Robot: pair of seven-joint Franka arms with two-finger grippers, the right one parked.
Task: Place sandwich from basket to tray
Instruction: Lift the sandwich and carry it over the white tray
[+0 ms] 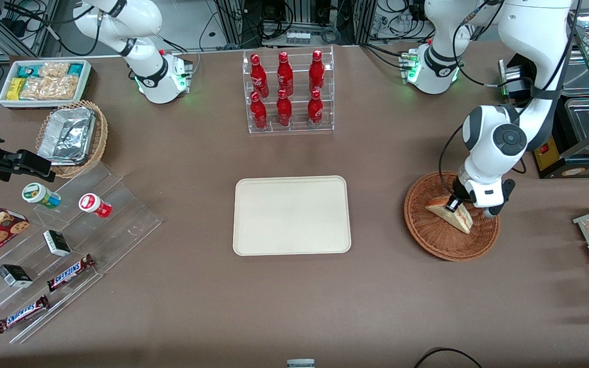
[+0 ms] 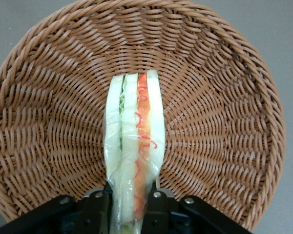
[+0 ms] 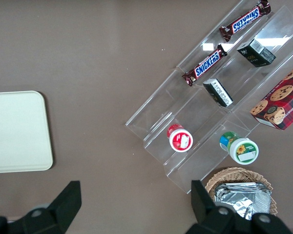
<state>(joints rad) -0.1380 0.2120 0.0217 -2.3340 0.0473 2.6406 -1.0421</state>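
In the front view, the left arm's gripper (image 1: 453,206) is seen lowered into the round reddish-brown woven wicker basket (image 1: 451,216), which is set on the brown counter (image 1: 294,296) toward the working arm's end. The triangular white-bread sandwich (image 1: 451,212) is held on edge inside that basket. The flat cream-beige rectangular tray (image 1: 291,215) is laid well apart, mid-counter.

In the left wrist view, the sandwich (image 2: 135,146) is shown clamped between the two black fingers (image 2: 98,207), over the basket (image 2: 224,112).
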